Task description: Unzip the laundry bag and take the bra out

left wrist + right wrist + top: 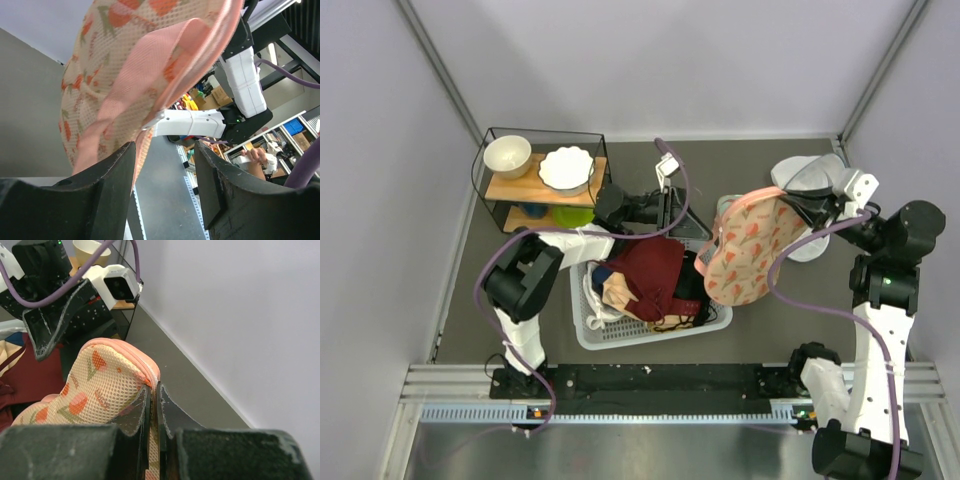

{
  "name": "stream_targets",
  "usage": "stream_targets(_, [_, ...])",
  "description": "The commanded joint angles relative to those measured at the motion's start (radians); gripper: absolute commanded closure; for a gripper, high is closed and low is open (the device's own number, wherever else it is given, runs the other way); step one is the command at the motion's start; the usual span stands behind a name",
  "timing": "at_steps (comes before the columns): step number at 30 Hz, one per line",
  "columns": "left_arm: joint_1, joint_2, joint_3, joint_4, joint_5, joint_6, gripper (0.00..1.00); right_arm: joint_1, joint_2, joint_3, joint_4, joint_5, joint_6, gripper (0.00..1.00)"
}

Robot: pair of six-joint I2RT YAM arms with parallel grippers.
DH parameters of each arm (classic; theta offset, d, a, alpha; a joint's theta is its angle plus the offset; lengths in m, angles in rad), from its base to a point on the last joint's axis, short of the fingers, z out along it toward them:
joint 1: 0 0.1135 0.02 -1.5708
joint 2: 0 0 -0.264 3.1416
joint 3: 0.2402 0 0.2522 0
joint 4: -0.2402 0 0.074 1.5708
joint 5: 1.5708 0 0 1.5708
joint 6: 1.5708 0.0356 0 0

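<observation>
The laundry bag [752, 250], a peach-pink mesh pouch with red flowers, hangs tilted above the table to the right of the basket. My right gripper [156, 387] is shut on its zippered upper edge [145, 365], and in the top view it [807, 205] sits at the bag's top right corner. My left gripper [165, 150] stands open at the bag's left side [688, 228]. The bag [125, 65] fills the view above its fingers, with the pink edge beside the left finger [107, 185] and nothing between the jaws. The bra is hidden.
A white basket [620, 335] under the bag's left side holds a maroon garment [650, 272] and a black one [687, 290]. A wire shelf [490, 190] with two white bowls stands at the back left. A white object [798, 175] lies at the back right.
</observation>
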Motion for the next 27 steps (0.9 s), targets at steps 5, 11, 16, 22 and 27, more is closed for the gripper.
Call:
stream_targets(5, [-0.023, 0.038, 0.039, 0.102, -0.010, 0.049, 0.42, 0.010, -0.007, 0.027, 0.088, -0.014, 0.031, 1.00])
stream_targets(11, [-0.028, 0.071, 0.103, 0.079, -0.018, 0.039, 0.42, 0.010, -0.008, 0.023, 0.095, -0.014, 0.036, 1.00])
stream_targets(16, [-0.031, 0.083, 0.140, 0.079, -0.009, 0.026, 0.42, 0.010, -0.010, 0.023, 0.099, -0.020, 0.040, 1.00])
stream_targets(22, [-0.029, 0.083, 0.141, 0.102, -0.015, 0.008, 0.46, 0.011, -0.011, 0.023, 0.095, -0.019, 0.037, 1.00])
stream_targets(27, [-0.031, 0.083, 0.140, 0.117, -0.012, -0.009, 0.55, 0.011, -0.011, 0.018, 0.093, -0.013, 0.034, 1.00])
